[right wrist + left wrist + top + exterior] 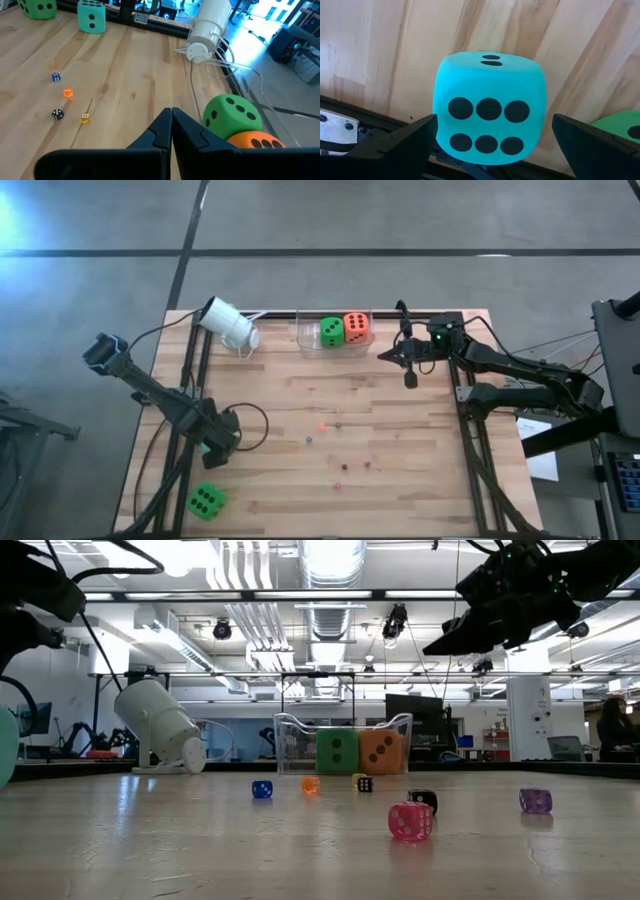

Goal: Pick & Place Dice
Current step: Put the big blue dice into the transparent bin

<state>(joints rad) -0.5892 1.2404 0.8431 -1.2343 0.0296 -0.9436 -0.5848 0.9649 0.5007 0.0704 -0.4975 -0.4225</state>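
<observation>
- High view shows a wooden surface (400,510) with a clear tray (304,338) at its far edge; this tray serves as the landmark for every place below.
- Inside the tray, a green die (332,331) and an orange-red die (356,328) sit side by side, touching. Judged from this, two of the four big dice are already placed.
- Well away from the tray, near the opposite edge of the surface, a second green die (206,501) lies untouched.
- A teal die (489,128) rests on the wood, also far from the tray. The left claw (222,443) stands wide open above it, not yet lowered around it. This looks like the start of the third pickup.
- The right claw (410,374) hangs just beside the tray, raised above the surface, its fingers pressed together and holding nothing.
- Several tiny coloured dice (411,821) are scattered on the open wood between the tray and the near edge, none of them in the tray.
- A white cylindrical device stands near the tray, at the same far edge.
- Remaining, by this judgement: the teal die, the second green die, and perhaps the tiny ones.
</observation>
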